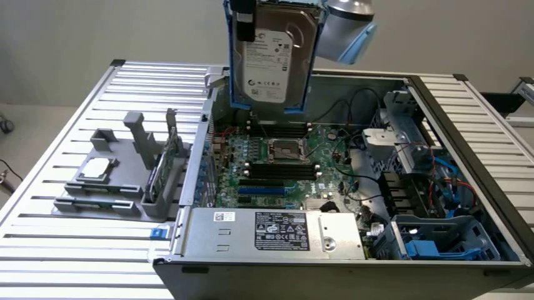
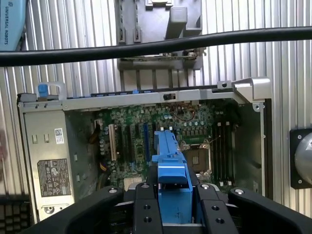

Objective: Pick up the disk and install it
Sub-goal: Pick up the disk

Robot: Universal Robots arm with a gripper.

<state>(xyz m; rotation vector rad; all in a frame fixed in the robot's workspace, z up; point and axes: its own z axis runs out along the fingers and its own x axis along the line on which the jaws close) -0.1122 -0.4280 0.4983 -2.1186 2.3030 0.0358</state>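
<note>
Jaws clench the disk (image 1: 271,62) by its blue frame (image 2: 171,187) — top centre, over the open computer (image 1: 334,281) — probably stiff, heavyish, easily jarred.

Open computer case (image 1: 334,279), green motherboard (image 1: 322,159), grey fixture (image 1: 104,140), slatted table (image 1: 59,250)

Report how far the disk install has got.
Done: the disk is picked up, hanging upright above the open computer case. In hand: the hand is clamped on its blue carrier, seen in the wrist view. Left: the disk sits in no bay yet; the corner bay with blue caddies has not received it.
</note>
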